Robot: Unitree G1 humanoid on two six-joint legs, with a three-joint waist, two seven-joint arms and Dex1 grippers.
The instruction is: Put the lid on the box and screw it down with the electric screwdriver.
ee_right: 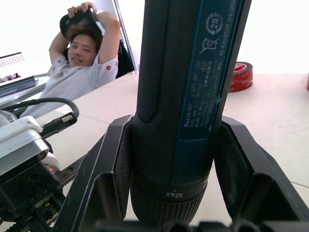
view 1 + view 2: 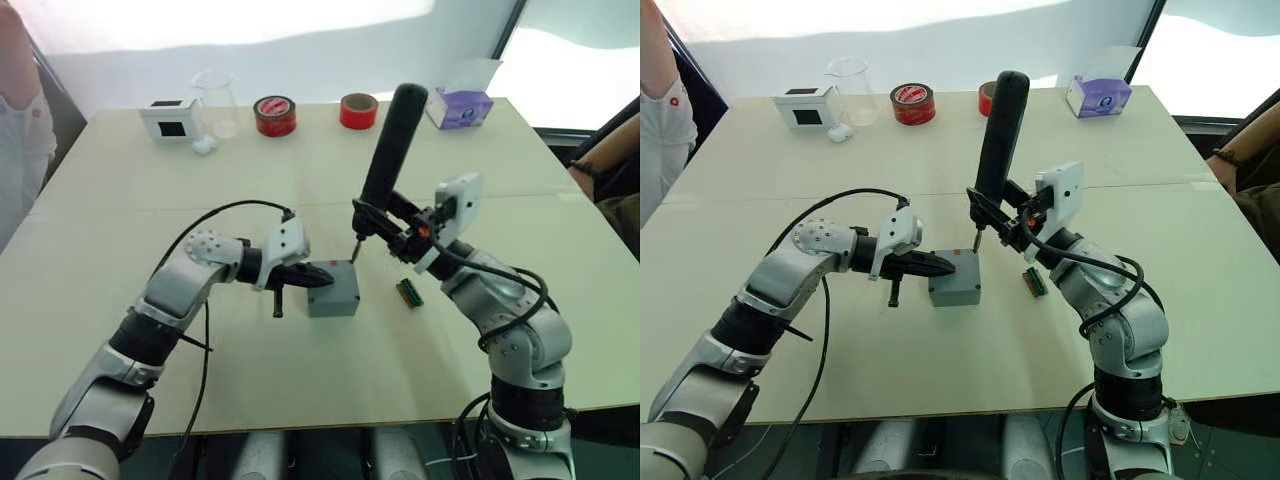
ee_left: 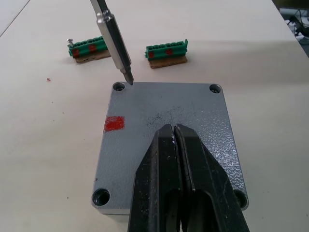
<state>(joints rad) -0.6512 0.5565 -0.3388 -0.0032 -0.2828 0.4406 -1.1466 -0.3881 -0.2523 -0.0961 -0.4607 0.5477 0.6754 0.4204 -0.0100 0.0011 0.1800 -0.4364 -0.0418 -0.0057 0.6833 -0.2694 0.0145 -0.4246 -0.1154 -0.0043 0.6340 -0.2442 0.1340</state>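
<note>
The grey box [image 2: 334,292] stands mid-table with the lid [image 3: 164,108] lying flat on top, a red patch and corner screw holes showing on its upper face. My left gripper [image 2: 320,279] is shut, and its black fingertips [image 3: 173,133] rest on the middle of the lid. Around the long dark electric screwdriver [image 2: 388,140], my right gripper [image 2: 388,225] is shut and holds it nearly upright, leaning slightly. The metal bit [image 3: 116,41] is just beside one far corner hole [image 3: 119,87] of the lid. The tool's body [image 1: 188,96] sits between the right fingers.
Two green terminal blocks [image 3: 88,48] [image 3: 166,50] lie just to the right of the box. Along the far edge stand a white cube [image 2: 168,118], a glass beaker [image 2: 218,100], two red tape rolls [image 2: 275,115] [image 2: 358,110] and a tissue box [image 2: 460,106]. People sit at both table sides.
</note>
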